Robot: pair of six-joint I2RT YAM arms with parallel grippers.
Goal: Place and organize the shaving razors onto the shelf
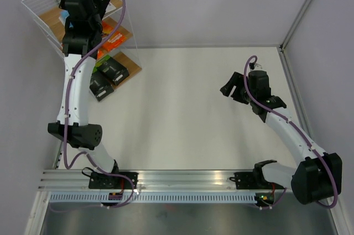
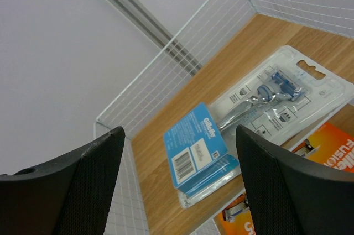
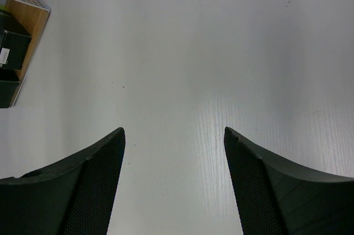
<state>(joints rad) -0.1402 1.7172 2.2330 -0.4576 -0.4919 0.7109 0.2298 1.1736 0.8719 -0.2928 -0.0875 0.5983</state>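
**Top external view.** The shelf (image 1: 131, 64) stands at the far left corner of the table (image 1: 193, 113). The left arm (image 1: 74, 97) reaches over the shelf's upper tiers and hides its own fingers. Two black packs (image 1: 108, 77) lie side by side on the lowest board. Orange packs (image 1: 113, 40) show on the middle board, partly covered by the arm, so their number cannot be confirmed here. The right gripper (image 1: 231, 90) hangs over bare table, well apart from the shelf, and no pack is left on the table.

**Left wrist view.** The left gripper (image 2: 180, 130) hovers above the top board with its jaws wide apart and nothing between them. The white-and-blue Gillette pack (image 2: 249, 113) lies flat on that board. It is set diagonally, with its blue card end toward the camera. An orange pack (image 2: 326, 146) shows on the tier below. The white wire wall stands close on the far side.

**Right wrist view.** The right gripper's fingers (image 3: 94, 185) are spread and empty above the table. The black packs sit at the left edge of this view.

**Step in hand (judgement).** The placing appears complete, and what remains is the organizing. The next move calls either for lifting the left gripper straight up, clear of the wire wall, or for squaring the skewed Gillette pack to the board's edge. Squaring needs a light push along the board, with care not to drive the pack off the open side.
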